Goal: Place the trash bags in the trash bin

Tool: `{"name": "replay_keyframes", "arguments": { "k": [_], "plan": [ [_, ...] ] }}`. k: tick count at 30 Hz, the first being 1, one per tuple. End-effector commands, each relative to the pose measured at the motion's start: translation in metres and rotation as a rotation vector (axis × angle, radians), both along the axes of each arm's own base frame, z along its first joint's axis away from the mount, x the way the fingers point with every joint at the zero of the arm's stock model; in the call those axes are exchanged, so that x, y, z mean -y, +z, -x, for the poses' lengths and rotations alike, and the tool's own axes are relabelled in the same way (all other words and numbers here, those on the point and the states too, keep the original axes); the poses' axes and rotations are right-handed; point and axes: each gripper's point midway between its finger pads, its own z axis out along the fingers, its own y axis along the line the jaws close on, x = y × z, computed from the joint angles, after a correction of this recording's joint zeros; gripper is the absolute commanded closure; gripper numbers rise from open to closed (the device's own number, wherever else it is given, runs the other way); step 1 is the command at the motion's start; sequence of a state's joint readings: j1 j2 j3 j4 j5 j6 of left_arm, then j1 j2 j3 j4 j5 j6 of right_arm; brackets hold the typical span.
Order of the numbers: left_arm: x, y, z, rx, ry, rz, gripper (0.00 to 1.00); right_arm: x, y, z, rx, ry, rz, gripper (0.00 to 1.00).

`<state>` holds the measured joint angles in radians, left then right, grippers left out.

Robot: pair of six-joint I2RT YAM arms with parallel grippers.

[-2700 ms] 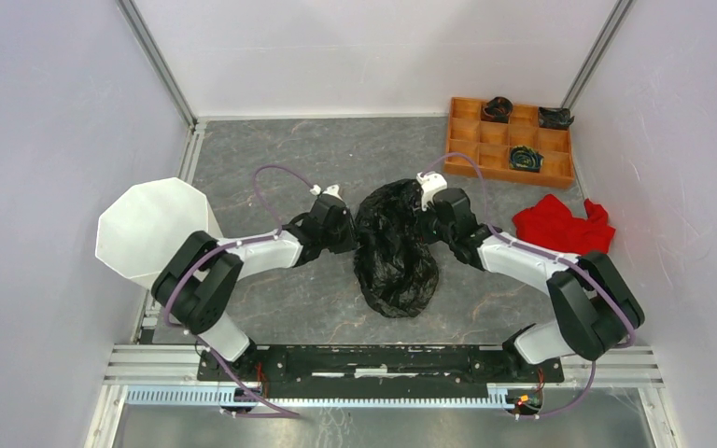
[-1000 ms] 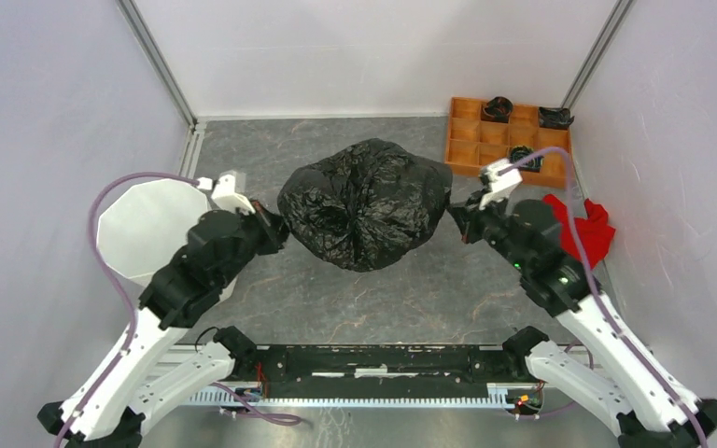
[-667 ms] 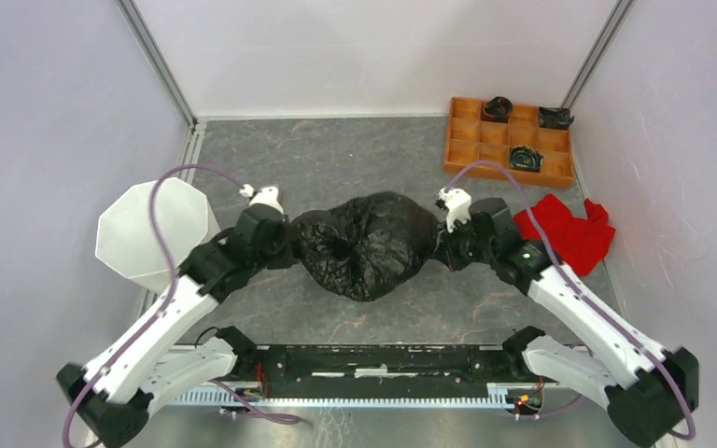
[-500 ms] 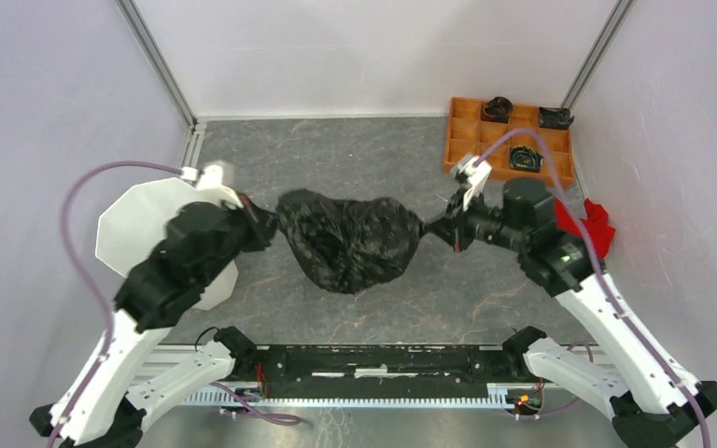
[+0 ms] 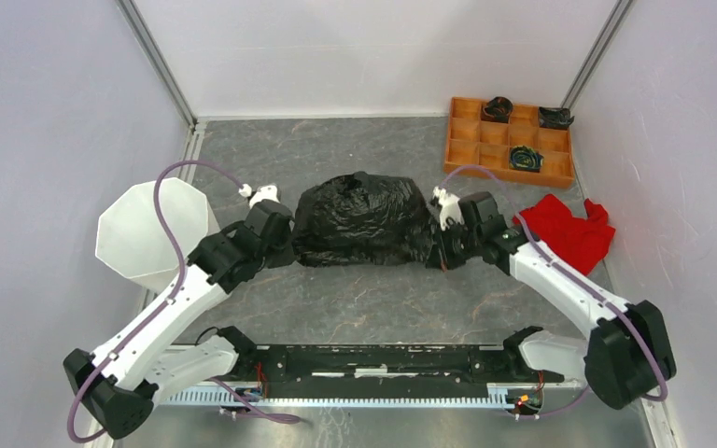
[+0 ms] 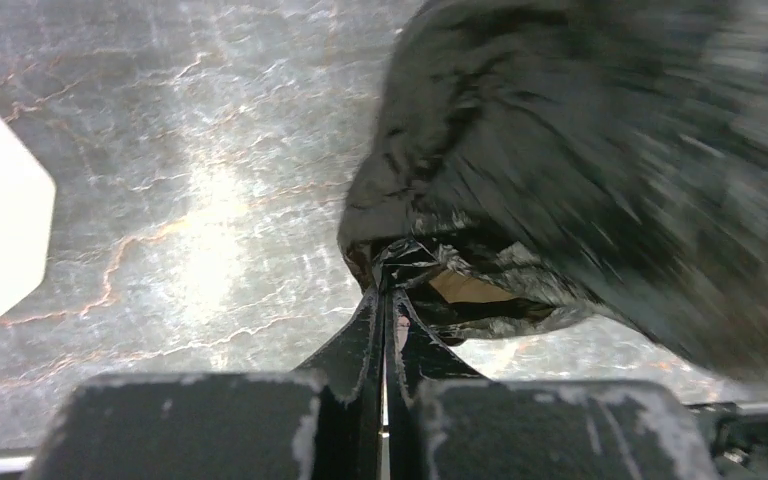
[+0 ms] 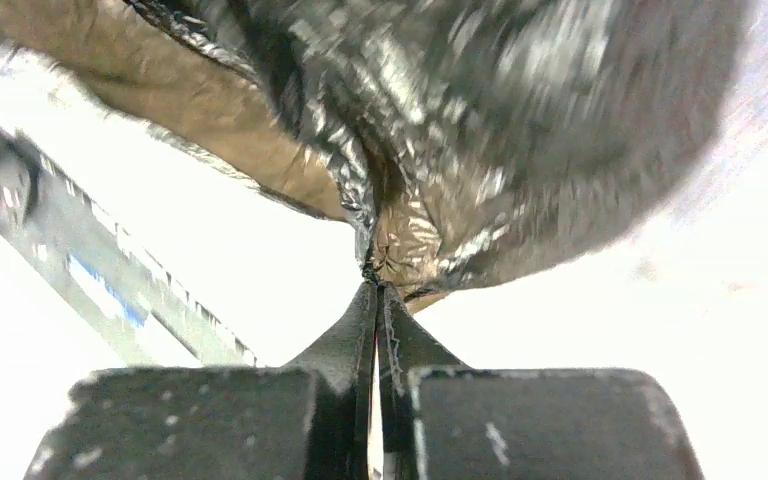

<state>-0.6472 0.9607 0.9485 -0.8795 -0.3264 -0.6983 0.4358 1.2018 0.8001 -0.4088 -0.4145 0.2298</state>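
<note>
Black trash bag [image 5: 364,222] mid-frame over worktop [image 5: 364,303], pinched at opposite edges by clenched left hand [image 6: 384,300] and right hand [image 7: 372,290]. Likely light, limp, slippery film: best gripped at bunched rim. Trash bin [image 5: 154,231] left, apart.

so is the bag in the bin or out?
Out. The trash bag is pinched at opposite edges by the left gripper and right gripper at mid-table; the trash bin sits apart to the left, only white showing.
</note>
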Motion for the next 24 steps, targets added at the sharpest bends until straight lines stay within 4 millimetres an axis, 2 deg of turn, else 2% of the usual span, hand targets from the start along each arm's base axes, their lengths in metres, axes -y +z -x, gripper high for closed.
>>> {"name": "replay_keyframes", "arguments": {
  "k": [1,5,8,11,13,15,16,17,18,20,24],
  "plan": [
    [0.014,0.061,-0.002,0.163,-0.029,0.185,0.98,-0.009,0.054,0.025,0.177,0.109,-0.081,1.0],
    [0.017,0.125,0.0,0.357,-0.111,0.277,0.98,0.001,0.119,0.026,0.357,0.084,-0.109,1.0],
    [0.011,0.154,0.003,0.482,-0.106,0.34,0.98,0.011,0.153,0.015,0.468,0.02,-0.098,1.0],
    [0.007,0.154,0.008,0.501,-0.086,0.372,0.98,0.024,0.165,0.0,0.533,-0.073,-0.061,1.0],
    [0.004,0.146,0.01,0.469,-0.075,0.349,0.98,0.021,0.167,-0.003,0.534,-0.06,-0.06,1.0],
    [-0.01,0.146,0.013,0.44,-0.044,0.277,0.94,0.014,0.166,-0.003,0.522,-0.026,-0.072,1.0],
    [-0.023,0.141,0.015,0.412,-0.016,0.206,0.87,0.012,0.165,-0.003,0.52,-0.012,-0.076,1.0],
    [-0.031,0.15,0.015,0.422,-0.001,0.174,0.76,0.01,0.162,-0.004,0.517,-0.005,-0.077,1.0],
    [-0.04,0.15,0.019,0.407,0.005,0.12,0.55,0.009,0.16,-0.004,0.516,-0.001,-0.079,1.0],
    [-0.049,0.161,0.022,0.42,0.008,0.083,0.04,0.006,0.157,-0.005,0.514,0.012,-0.085,1.0],
    [-0.042,0.183,0.014,0.444,-0.053,0.041,0.0,-0.008,0.156,-0.003,0.499,0.083,-0.126,1.0]
  ]
}}
